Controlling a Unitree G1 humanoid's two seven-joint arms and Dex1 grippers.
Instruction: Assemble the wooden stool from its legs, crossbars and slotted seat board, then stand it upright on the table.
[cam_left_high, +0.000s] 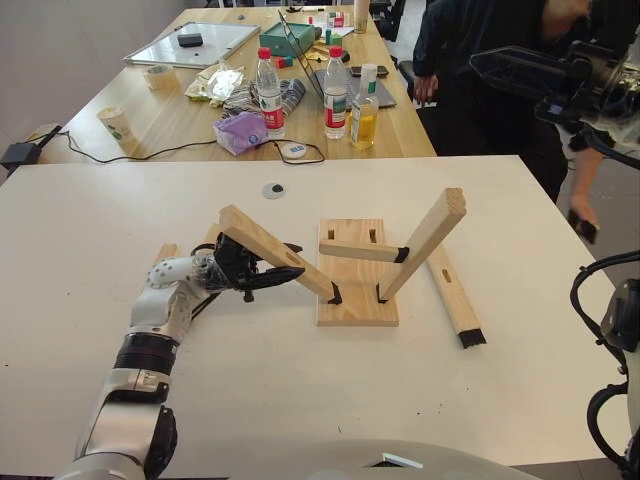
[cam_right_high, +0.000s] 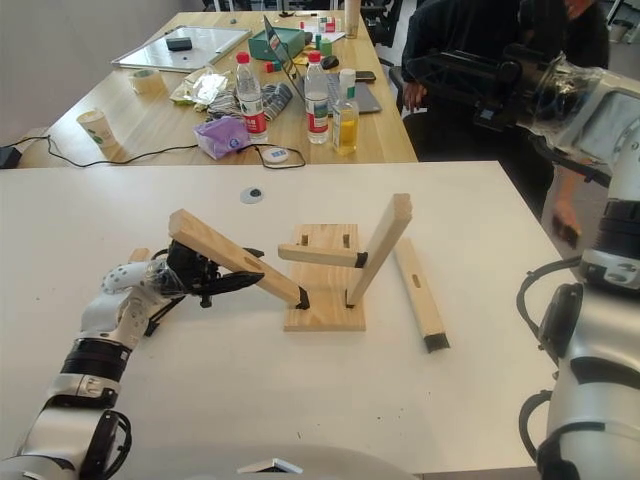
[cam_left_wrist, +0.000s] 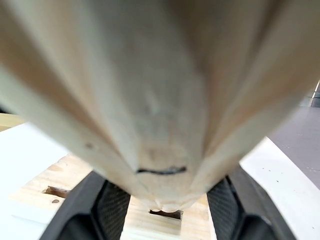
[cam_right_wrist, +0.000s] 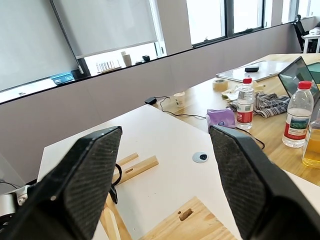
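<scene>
The left hand (cam_left_high: 270, 272) pinches a tilted leg (cam_left_high: 255, 236), its foot seemingly in the seat board (cam_left_high: 357, 305).
A loose leg (cam_left_high: 455, 305) lies beside it on the worktop (cam_left_high: 150, 200); right hand (cam_right_wrist: 165, 134) spread aloft.

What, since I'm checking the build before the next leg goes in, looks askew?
Both fitted legs lean. The left leg, clamped in the left gripper, slants steeply outward from the seat board; the right leg tilts the other way. The crossbar joins only the right leg, its free end hanging in air.
</scene>
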